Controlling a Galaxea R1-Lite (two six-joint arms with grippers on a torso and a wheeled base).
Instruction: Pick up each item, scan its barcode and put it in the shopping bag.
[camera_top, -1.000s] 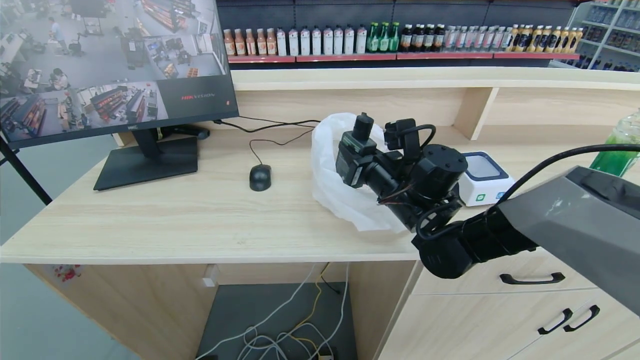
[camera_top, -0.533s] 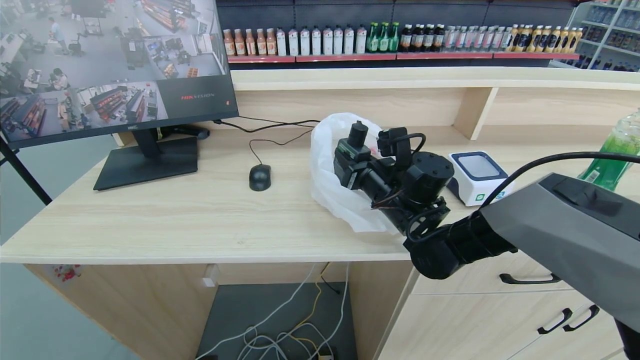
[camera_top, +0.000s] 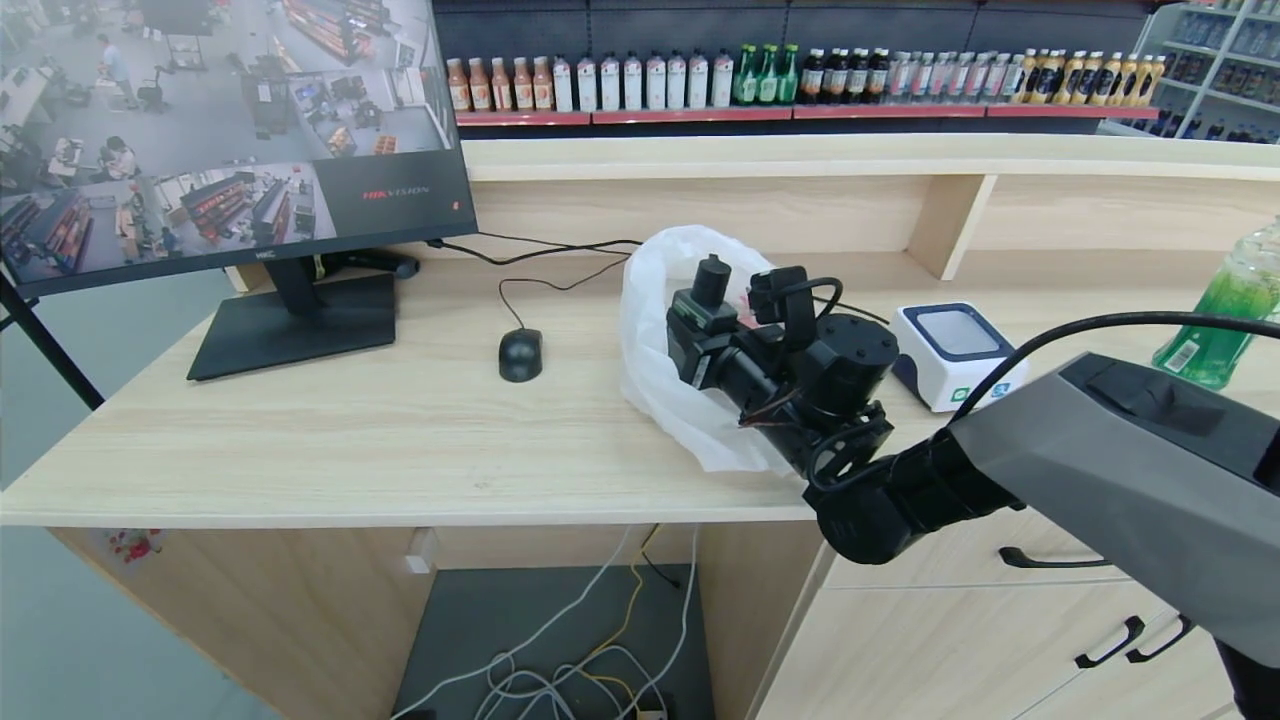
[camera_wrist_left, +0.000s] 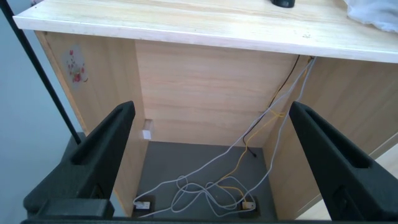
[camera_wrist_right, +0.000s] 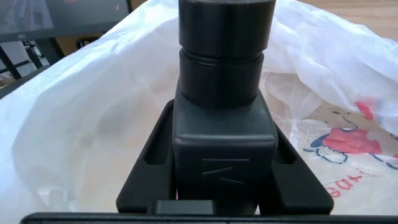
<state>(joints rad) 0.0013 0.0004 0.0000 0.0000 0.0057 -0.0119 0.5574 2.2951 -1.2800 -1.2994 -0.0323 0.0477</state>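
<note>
Counter (camera_top: 400, 430) first: everything sits on its pale wood top. Your right arm stretches across it toward 11 o'clock. The white shopping bag (camera_top: 655, 370) lies slumped at the middle, its mouth gaping toward the arm. At 3 o'clock of the bag stands the scanner (camera_top: 955, 355). Farther out at 3 o'clock the green bottle (camera_top: 1215, 330) waits, well apart.

The right gripper (camera_wrist_right: 224, 168) is clenched on a dark bottle (camera_top: 708, 285) with a black cap, held at the bag's mouth with film showing round it. Whether it touches the bag's floor you cannot tell. The left gripper (camera_wrist_left: 211, 118) hangs released below the counter edge, grasping nothing.

By the look of it, you are on the drop. Ease the bottle deeper until it rests, then let go. The film is limp and will likely cling, so draw straight back toward 5 o'clock, fingers wide, without dragging the bag.
</note>
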